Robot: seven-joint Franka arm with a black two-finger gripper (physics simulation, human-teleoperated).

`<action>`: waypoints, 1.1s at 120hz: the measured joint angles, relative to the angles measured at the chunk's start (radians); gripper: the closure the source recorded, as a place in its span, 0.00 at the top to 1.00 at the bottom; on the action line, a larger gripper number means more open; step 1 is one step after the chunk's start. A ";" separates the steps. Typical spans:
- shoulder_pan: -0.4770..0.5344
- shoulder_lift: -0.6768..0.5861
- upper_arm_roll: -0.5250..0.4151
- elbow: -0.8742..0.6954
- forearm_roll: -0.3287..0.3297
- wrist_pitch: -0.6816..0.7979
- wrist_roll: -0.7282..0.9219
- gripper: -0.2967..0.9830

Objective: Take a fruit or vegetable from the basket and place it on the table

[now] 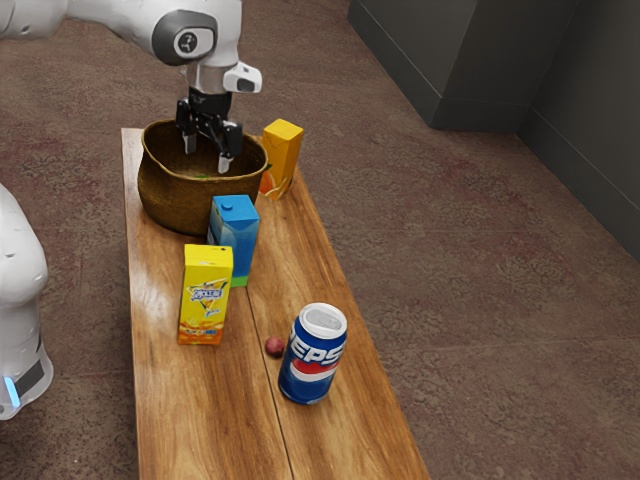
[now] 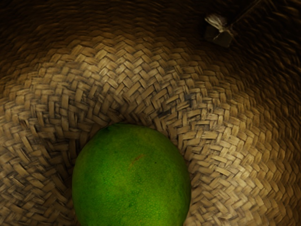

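Claw hanging at basket mouth, 2 fingers standing apart, gripping nothing. Green fruit sitting inside basket, under claw. Progress looking like 0 of 2 stages: gripping and lifting pending, then setting green fruit down on table.

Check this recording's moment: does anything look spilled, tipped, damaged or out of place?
Nothing looks spilled or tipped; the yellow carton, blue carton and soda can stand upright. Two mild oddities: a small reddish ball lies loose beside the can, and the green fruit in the basket has a small brownish mark.
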 joint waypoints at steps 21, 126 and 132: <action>-0.002 0.007 -0.003 -0.007 -0.012 0.014 -0.002 0.77; -0.003 0.091 0.021 -0.091 -0.020 0.134 0.001 0.77; -0.003 0.102 0.021 -0.092 -0.020 0.141 0.001 0.77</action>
